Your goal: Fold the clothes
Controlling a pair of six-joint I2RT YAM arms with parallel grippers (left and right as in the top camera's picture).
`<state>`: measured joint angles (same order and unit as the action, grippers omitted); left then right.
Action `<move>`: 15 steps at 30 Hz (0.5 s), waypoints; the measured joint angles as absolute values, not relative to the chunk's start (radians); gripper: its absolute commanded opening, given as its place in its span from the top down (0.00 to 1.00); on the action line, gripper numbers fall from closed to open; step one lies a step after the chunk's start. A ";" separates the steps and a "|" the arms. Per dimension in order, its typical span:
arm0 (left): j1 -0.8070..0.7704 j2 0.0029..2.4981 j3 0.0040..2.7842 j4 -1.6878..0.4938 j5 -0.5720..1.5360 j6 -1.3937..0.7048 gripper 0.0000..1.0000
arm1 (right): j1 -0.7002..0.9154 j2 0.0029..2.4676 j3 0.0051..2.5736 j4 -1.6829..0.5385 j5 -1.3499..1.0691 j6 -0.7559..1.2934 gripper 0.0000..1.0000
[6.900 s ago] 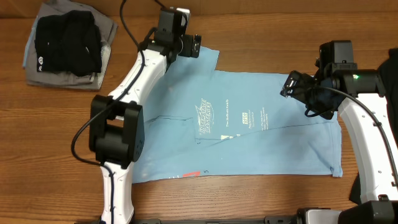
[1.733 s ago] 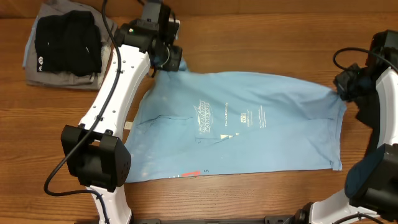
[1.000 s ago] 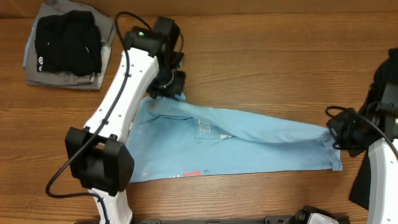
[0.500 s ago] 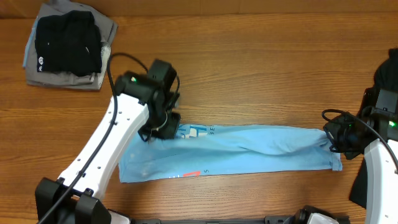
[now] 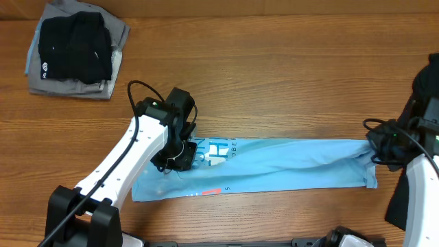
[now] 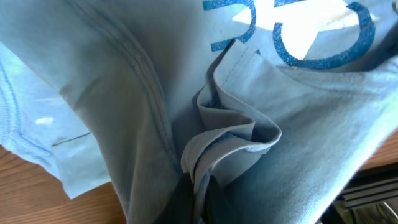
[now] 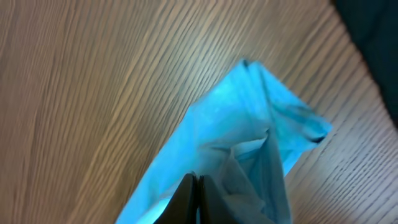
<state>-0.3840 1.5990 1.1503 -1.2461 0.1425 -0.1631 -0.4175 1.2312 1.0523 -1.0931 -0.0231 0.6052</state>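
The light blue T-shirt [image 5: 288, 165] lies folded lengthwise into a long strip across the front of the table. Blue lettering [image 5: 217, 147] shows near its left end and a bit of red print [image 5: 211, 192] at the front edge. My left gripper [image 5: 180, 152] sits low over the strip's left part, shut on a bunched fold of the shirt [image 6: 217, 134]. In the left wrist view the cloth is pinched in my left gripper [image 6: 198, 182]. My right gripper [image 5: 379, 146] is at the strip's right end. In the right wrist view my right gripper [image 7: 196, 180] is shut on the shirt's corner [image 7: 249, 124].
A stack of folded black and grey garments [image 5: 72, 48] rests at the far left corner. A dark garment [image 5: 430, 75] shows at the right edge. Bare wooden table [image 5: 274, 82] stretches behind the strip.
Both grippers have carried the shirt's far edge toward the front, folding it in half. In the last half second the left gripper settled lower and the right end shifted slightly right.
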 measured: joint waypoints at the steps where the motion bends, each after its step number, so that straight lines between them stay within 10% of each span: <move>1: -0.384 1.599 1.143 -1.239 0.142 -0.168 0.96 | -0.437 1.231 1.052 -1.092 -0.022 0.605 0.96; 15: -0.384 1.599 1.063 -1.142 0.135 -0.228 0.96 | -0.508 1.312 1.052 -1.115 -0.049 0.576 0.96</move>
